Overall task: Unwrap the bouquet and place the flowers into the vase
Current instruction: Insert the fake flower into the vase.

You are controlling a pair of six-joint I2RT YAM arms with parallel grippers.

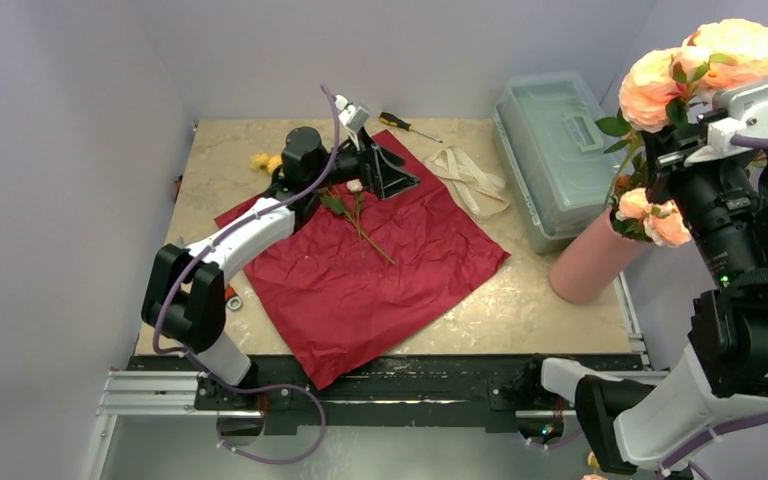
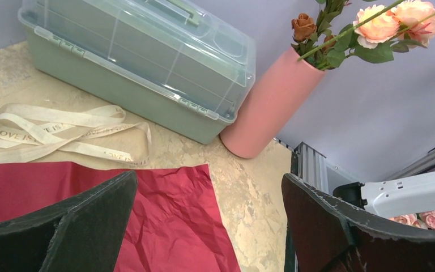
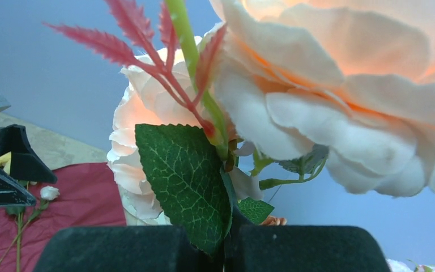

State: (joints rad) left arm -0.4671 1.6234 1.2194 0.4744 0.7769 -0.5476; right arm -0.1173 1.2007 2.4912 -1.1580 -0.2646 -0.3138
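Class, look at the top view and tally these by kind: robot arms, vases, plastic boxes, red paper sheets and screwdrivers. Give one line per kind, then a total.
Robot arms: 2
Vase: 1
Plastic box: 1
Red paper sheet: 1
Screwdriver: 1
Total: 6

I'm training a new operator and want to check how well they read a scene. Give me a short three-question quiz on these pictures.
1. True or false: the left gripper is shut.
2. What does the right gripper hold? A screwdriver; B flowers; C vase.
3. Fill in: the ribbon lies between the paper and the ____.

Key: 1 false, it is open; 2 B; 3 box.
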